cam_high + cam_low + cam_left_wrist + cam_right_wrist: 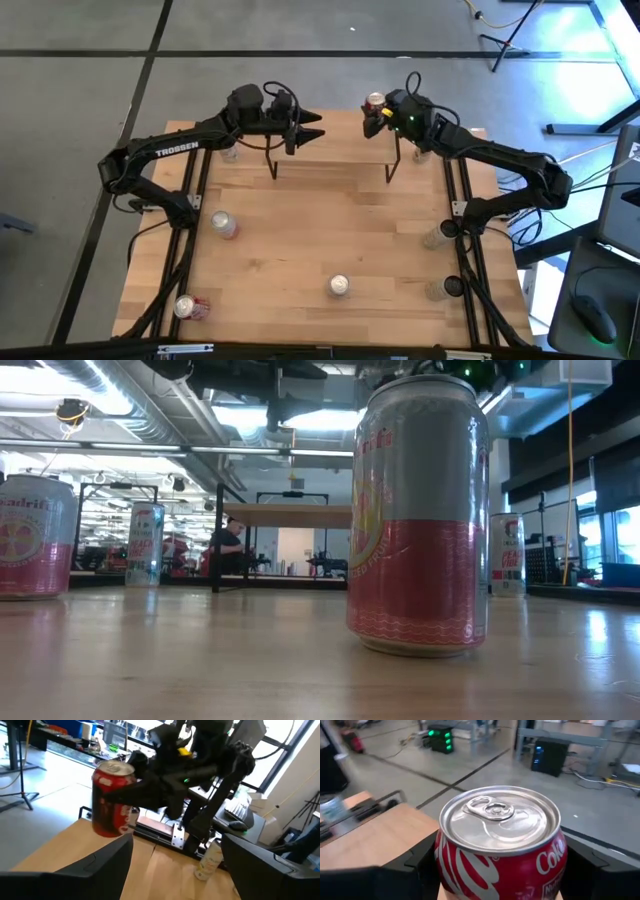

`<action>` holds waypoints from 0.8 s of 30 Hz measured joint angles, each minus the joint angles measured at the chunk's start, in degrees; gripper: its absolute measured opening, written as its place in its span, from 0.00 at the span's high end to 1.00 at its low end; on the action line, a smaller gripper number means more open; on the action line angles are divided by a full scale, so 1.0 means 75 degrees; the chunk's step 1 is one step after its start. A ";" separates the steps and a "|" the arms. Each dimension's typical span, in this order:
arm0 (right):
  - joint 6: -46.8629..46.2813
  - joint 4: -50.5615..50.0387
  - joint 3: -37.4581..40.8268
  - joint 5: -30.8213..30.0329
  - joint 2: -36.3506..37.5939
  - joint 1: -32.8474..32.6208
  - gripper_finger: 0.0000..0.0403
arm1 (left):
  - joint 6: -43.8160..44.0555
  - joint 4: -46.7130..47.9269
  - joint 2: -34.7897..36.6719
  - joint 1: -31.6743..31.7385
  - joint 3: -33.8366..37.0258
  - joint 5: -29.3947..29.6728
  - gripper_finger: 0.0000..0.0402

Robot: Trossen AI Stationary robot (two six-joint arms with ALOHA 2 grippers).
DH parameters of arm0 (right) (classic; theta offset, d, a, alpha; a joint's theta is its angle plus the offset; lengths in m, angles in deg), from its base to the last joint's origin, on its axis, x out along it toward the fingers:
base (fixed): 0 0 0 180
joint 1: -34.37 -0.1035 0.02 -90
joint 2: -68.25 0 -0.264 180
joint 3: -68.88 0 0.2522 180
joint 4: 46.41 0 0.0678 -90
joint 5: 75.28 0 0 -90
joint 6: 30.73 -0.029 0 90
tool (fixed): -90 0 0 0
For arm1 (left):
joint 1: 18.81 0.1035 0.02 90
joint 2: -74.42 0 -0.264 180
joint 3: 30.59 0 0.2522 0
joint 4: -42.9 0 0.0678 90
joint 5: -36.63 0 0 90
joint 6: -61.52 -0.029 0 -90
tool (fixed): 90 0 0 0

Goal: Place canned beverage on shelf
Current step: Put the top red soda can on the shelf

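A red cola can (376, 100) is in my right gripper (374, 108), at the far right corner of the shelf (335, 145). The shelf is a low riser with a light wooden top and thin black legs (392, 168), and stands at the table's far side. The can stands upright with its silver top (500, 817) up. My left gripper (318, 126) is open and empty over the far left part of the shelf, pointing toward the can. In the left wrist view the can shows above the left finger. My right gripper pinches the can's side wall (445, 860) between its two fingers (412, 862), one on either side, below the rim. The fingers come level from the table's right side. The can is upright; I cannot tell whether its bottom (107, 831) rests on the shelf top.
Pink-and-silver cans stand or lie on the table at the left (223, 224), near middle (339, 286) and near left corner (190, 306). Pale cans stand along the right rail (437, 235) (440, 288). The low view shows the near can (420, 510) close up.
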 joint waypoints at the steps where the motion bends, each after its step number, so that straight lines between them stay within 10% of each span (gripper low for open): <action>1: -0.0064 0.0170 0.0147 0.0010 0.0003 0.0077 0.32 | 0.0003 -0.0019 0.0000 -0.0028 0.0000 0.0010 0.26; 24: -0.0256 0.1027 0.1361 0.0264 0.0003 0.0693 0.29 | -0.0004 -0.0096 0.0000 -0.0290 0.0006 0.0371 0.26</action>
